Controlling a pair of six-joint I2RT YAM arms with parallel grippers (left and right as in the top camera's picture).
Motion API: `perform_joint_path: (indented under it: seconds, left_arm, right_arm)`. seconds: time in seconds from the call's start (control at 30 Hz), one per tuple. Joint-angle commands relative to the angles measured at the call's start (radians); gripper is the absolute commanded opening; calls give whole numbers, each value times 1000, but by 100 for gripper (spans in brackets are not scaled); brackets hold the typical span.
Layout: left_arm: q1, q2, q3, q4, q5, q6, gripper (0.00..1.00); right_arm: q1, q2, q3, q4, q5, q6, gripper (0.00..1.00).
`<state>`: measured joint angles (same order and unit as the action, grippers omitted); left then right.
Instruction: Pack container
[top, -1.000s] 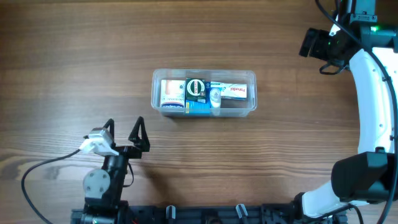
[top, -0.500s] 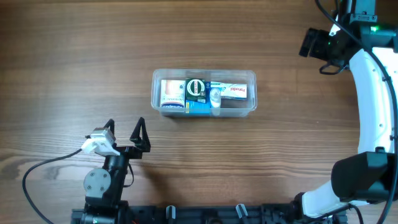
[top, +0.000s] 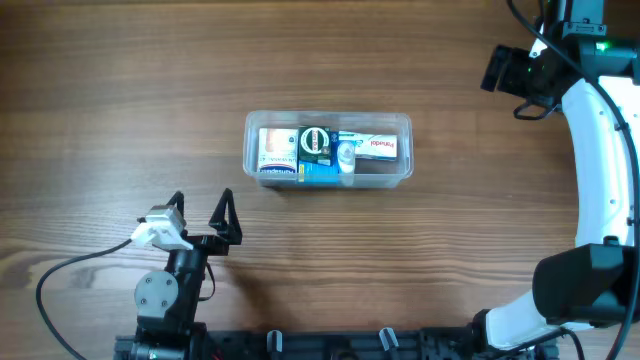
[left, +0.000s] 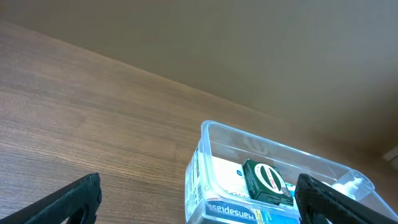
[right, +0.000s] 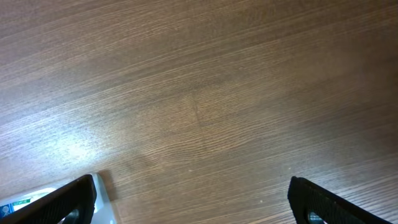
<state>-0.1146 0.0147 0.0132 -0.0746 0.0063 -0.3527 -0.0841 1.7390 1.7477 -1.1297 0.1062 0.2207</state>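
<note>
Black fingers of the left end effector (top: 200, 202) stand spread as wide as they go, with nothing between them. It sits low on the worktop (top: 100, 80), left of centre, and points towards the container (top: 328, 117), which lies somewhat apart, up and to its right.

The container lies flat mid-worktop, long side across. Inside, left to right, are a white-and-blue box (top: 272, 146), a green-and-black pack (top: 315, 142) beside a blue box (top: 318, 174), and a white carton with red print (top: 378, 146). No lid is in view.

Being thin clear plastic, the container is probably light even when loaded. It is likely slick, with springy walls, so a hard squeeze across the long sides could bow them and let it slip. The rim looks like the stiffest part. Pinching a wall just under the rim at a short end, or one end effector at each end, seems the safer hold. Keeping it level should stop the loose packs sliding.

Far to the right, near the top edge, the right end effector (right: 194, 208) is also fully spread and empty. It is well apart from the container, whose corner barely shows in its wrist view.

Against the overhead views from a second and half a second earlier, nothing differs: arms, container and contents sit in the same places.
</note>
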Motion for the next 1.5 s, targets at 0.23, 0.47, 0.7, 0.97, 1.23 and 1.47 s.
perform_joint_path:
  seconds: [0.23, 0.47, 0.7, 0.97, 1.23, 1.47]
  left_arm:
    - [8, -12, -8, 0, 12, 20, 100]
    - [8, -12, -8, 0, 12, 20, 100]
    - [8, -12, -8, 0, 12, 20, 100]
    - [8, -12, -8, 0, 12, 20, 100]
    - [8, -12, -8, 0, 12, 20, 100]
    - [8, -12, -8, 0, 12, 20, 100]
  right_arm:
    - [1, -16, 13, 2, 14, -11, 100]
    - [11, -127, 13, 12, 13, -11, 100]
    - [52, -406, 13, 18, 13, -11, 100]
    - [113, -770, 11, 19, 16, -12, 100]
    - [119, -1133, -209, 23, 50, -6, 100]
    - [119, -1500, -784, 242, 43, 151, 100]
